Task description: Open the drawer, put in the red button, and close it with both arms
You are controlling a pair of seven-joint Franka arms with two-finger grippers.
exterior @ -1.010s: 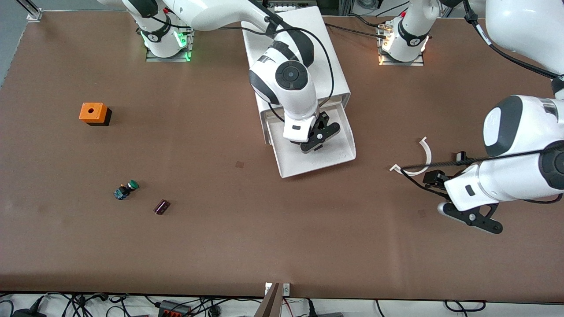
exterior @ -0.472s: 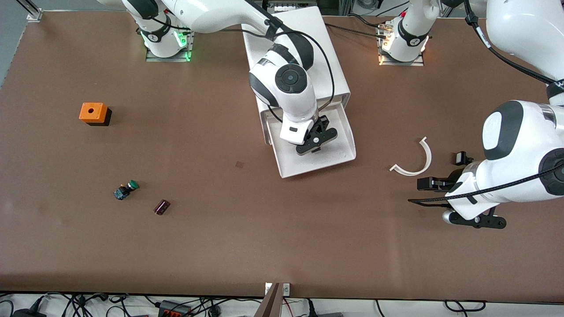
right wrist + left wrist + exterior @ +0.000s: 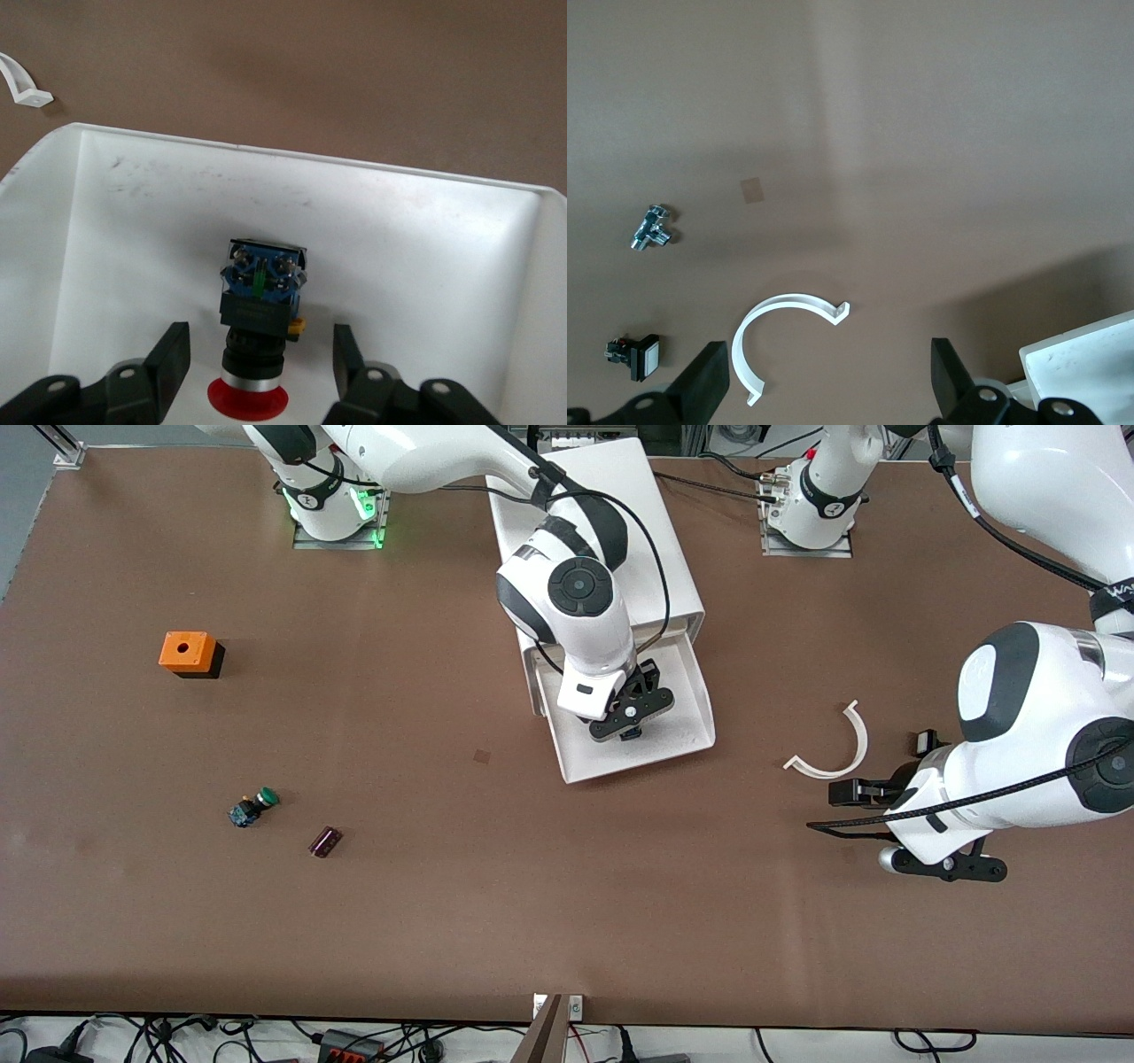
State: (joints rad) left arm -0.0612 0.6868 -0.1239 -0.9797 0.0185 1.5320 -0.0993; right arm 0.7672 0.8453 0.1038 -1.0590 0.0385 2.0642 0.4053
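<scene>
Now my right gripper (image 3: 257, 363), fingers spread, has released the red-capped push-button (image 3: 260, 319) inside the pulled-out white plastic drawer (image 3: 682, 731); my left gripper (image 3: 824, 390), also spread, waits; closing remains.

Red button (image 3: 259, 328) in drawer (image 3: 425, 239)

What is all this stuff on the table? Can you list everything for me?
cabinet: one, white, midway between the arm bases.
drawer: one, white, pulled open.
red button: one, red cap, black and blue body, lying in the drawer.
green button: one, green cap, toward the right arm's end.
orange cube: one, orange on black, farther from the camera than the green button.
dark block: one, purplish, beside the green button.
curved strip: one, white, toward the left arm's end.
metal fitting: one, silver.
white-faced switch: one, black.
right gripper: open, over the drawer.
left gripper: open, over the curved strip.
</scene>
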